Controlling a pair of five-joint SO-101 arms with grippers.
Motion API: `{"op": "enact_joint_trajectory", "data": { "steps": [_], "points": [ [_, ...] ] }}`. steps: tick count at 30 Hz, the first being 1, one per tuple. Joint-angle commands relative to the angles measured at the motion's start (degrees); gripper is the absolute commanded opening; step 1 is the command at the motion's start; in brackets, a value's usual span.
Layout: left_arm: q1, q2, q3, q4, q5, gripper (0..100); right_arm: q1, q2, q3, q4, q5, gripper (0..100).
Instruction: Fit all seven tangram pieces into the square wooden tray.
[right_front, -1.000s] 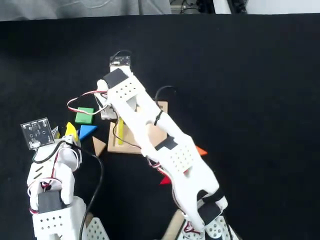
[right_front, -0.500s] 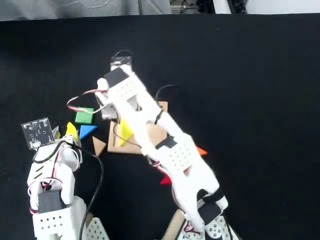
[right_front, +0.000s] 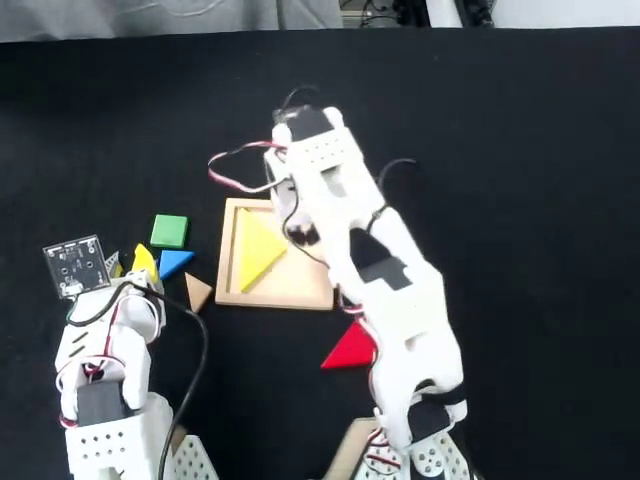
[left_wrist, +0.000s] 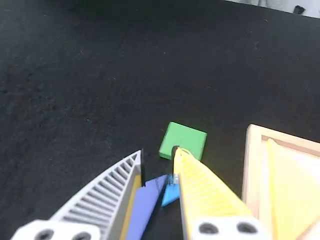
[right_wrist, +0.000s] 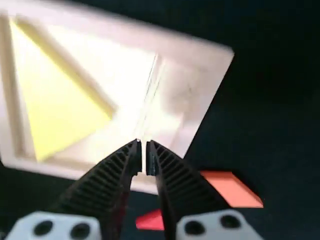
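Note:
The square wooden tray (right_front: 270, 298) holds one large yellow triangle (right_front: 258, 250) lying flat in its left half. My right gripper (right_wrist: 142, 149) is shut and empty, its tips over the inside of the tray's (right_wrist: 175, 95) right half. The right arm (right_front: 340, 220) covers the tray's right part. To the tray's left lie a green square (right_front: 169, 231), a blue triangle (right_front: 175, 262) and a tan triangle (right_front: 198, 293). My left gripper (left_wrist: 157, 153) is open just short of the green square (left_wrist: 182, 141), with a blue-violet piece (left_wrist: 146, 205) in its gap.
Black cloth covers the table, with wide bare stretches to the right and at the back. Loose red and white cables (right_front: 235, 165) hang from the right arm above the tray's far-left corner. A grey cloth edge (right_front: 170, 15) runs along the back.
The right gripper let go of the yellow triangle, which dropped flat into the tray. The right arm then swung right, uncovering the tray's left half and the red triangle. The left arm kept still.

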Motion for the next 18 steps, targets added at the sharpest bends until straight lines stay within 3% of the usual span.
{"op": "enact_joint_trajectory", "data": {
  "steps": [1, 18],
  "points": [
    [2.1, -0.4, 0.1, -0.4, -0.3, 12, -3.3, -5.0, 3.9, -2.3, 1.7, 1.1],
    [2.4, -0.4, 0.1, -0.4, -0.3, 12, -1.5, 2.3, 2.8, -9.4, 1.9, 1.1]
  ]
}}
